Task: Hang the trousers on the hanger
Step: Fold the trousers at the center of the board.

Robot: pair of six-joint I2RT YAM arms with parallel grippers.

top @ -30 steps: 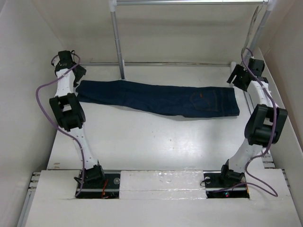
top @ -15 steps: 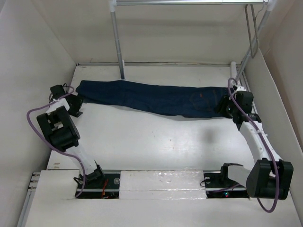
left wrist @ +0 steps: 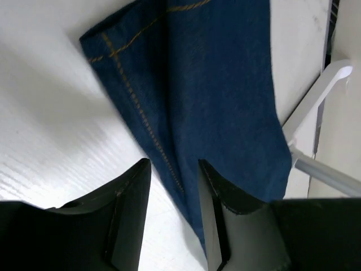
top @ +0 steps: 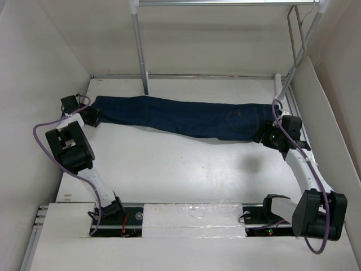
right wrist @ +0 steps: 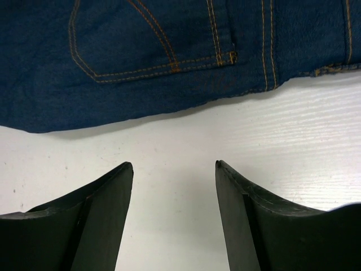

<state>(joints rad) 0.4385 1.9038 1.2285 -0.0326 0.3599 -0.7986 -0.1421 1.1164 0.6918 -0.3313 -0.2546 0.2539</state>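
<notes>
White table, pale walls; trousers flat; hanger apparently on rail.

You have bright, even overhead light. The white counter carries a soft sheen near its front edge and a faint grey shadow patch right of centre. In your left wrist view the left claw is near-black, its edges soft; the trousers show crisp stitching in the right wrist view.

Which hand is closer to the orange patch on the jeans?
Right. The right hand lies just off the waistband end of the trousers, near the orange patch; the left hand is at the opposite, leg-hem end.
</notes>
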